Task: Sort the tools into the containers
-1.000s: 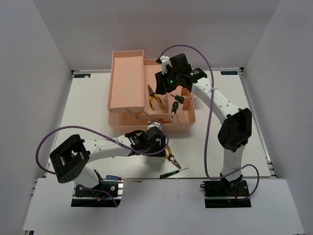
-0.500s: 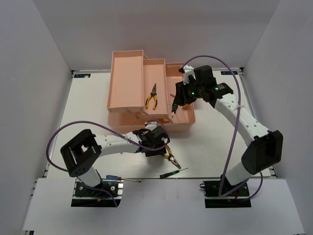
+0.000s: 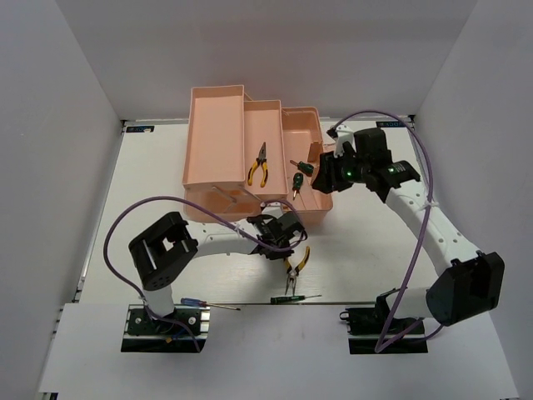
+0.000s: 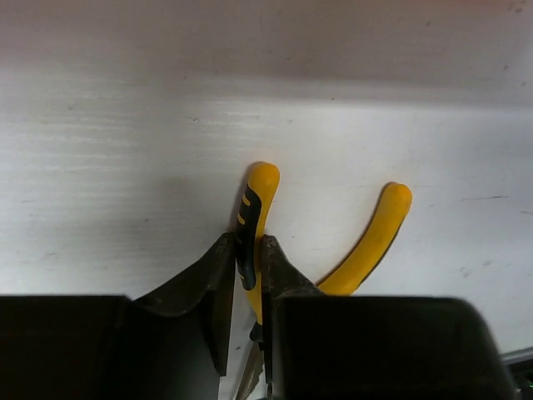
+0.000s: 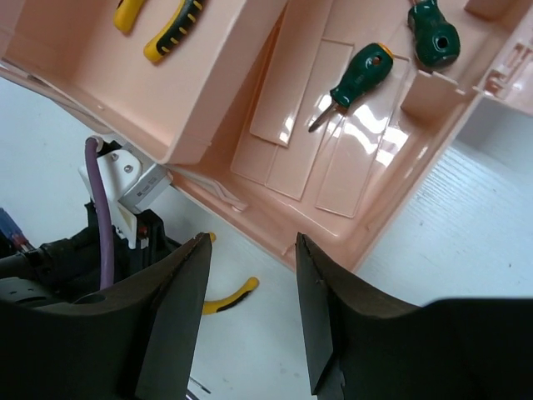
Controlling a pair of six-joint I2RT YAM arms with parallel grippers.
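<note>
Left hand (image 4: 250,250) was pinched narrow on one handle of the pliers (image 4: 371,242). In the wrist view that handle sat between the fingers and the other splayed free toward 2 o'clock. The pliers were at desk (image 3: 150,183) level, just off the front wall of the toolbox (image 3: 215,142), on its 6 o'clock side. In the top view the long axis ran roughly 12–6, handles toward 12, nose toward 6. The tool was still resting on the desk.

The relation that matters, my read: the middle tray (image 3: 265,121) lay at about 12 o'clock from the left hand, beyond the front wall. The second pliers (image 3: 258,164) lay in it, also roughly 12–6. So the carry looks like up, over the wall, toward 12. With a one-handle grip the tool can swing, so the free handle could catch the rim.

Left arm pose: folded low, forearm running toward 3 o'clock from the elbow, wrist pitched down at the desk.

Right hand (image 5: 250,275) was part open with nothing in it. It hovered over the toolbox's 3 o'clock end, above the base compartment holding both green screwdrivers (image 5: 358,79). The left arm was clearly the nearer one for these pliers.

Loose near the bases: slim screwdriver (image 3: 291,297) and blue-red screwdriver (image 3: 193,302).
</note>
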